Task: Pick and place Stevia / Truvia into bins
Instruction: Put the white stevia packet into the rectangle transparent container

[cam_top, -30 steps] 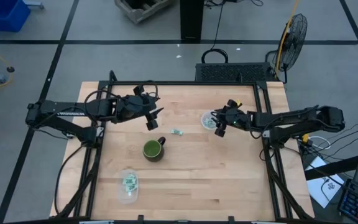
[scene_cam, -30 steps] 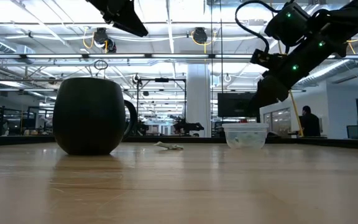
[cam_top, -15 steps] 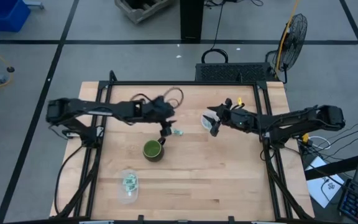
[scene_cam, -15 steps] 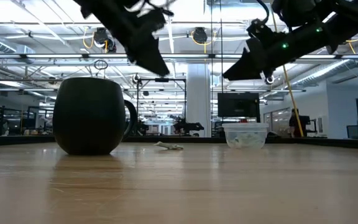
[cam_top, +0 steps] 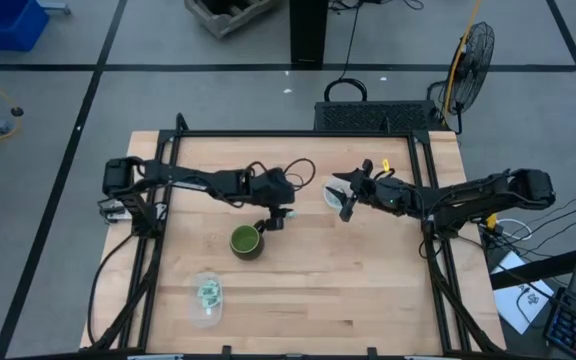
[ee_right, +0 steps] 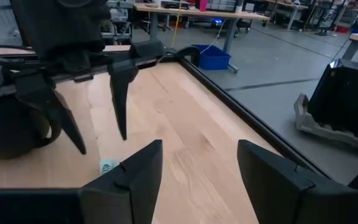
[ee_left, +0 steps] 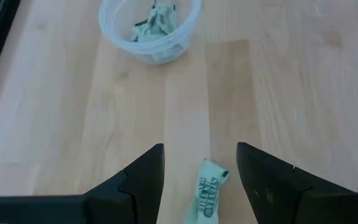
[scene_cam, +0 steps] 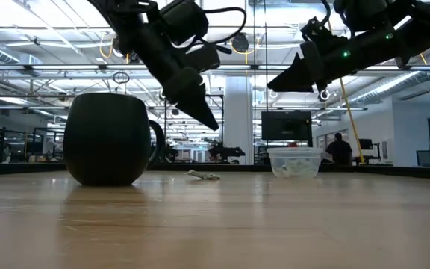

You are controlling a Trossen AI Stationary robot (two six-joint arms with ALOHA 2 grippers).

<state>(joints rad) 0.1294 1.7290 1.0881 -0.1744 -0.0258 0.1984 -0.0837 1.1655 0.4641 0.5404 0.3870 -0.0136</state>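
- The left tool (cam_top: 280,217) hangs over the middle of the wooden bench (cam_top: 368,290), its two fingers spread apart and pointing down, nothing between them.
- A single pale green sachet (ee_left: 208,194) lies flat on the bench right under that tool; in the left wrist view it sits in the gap between the two fingers (ee_left: 143,180), touching neither.
- In the low view the same sachet (scene_cam: 202,175) rests on the wood below the left tool (scene_cam: 204,119), whose tips are still clear of the surface.
- A dark green mug (cam_top: 246,241) stands just beside the left tool, on the side nearer the bench's front edge; its handle points toward the tool.
- The right tool (cam_top: 344,200) hovers in the air, fingers apart and empty, above the edge of a clear round bin (cam_top: 331,194).
- That bin (ee_left: 149,28), seen ahead of the left tool in its wrist view, holds several crumpled green-and-white sachets.
- From the right wrist view, the left tool (ee_right: 98,106) shows ahead with its fingers pointing down over the sachet (ee_right: 107,165).
- A second clear bin (cam_top: 206,297), with sachets in it, sits well apart from both tools, near the front left of the bench.
- A person (scene_cam: 337,149) stands far off in the room behind the bench.
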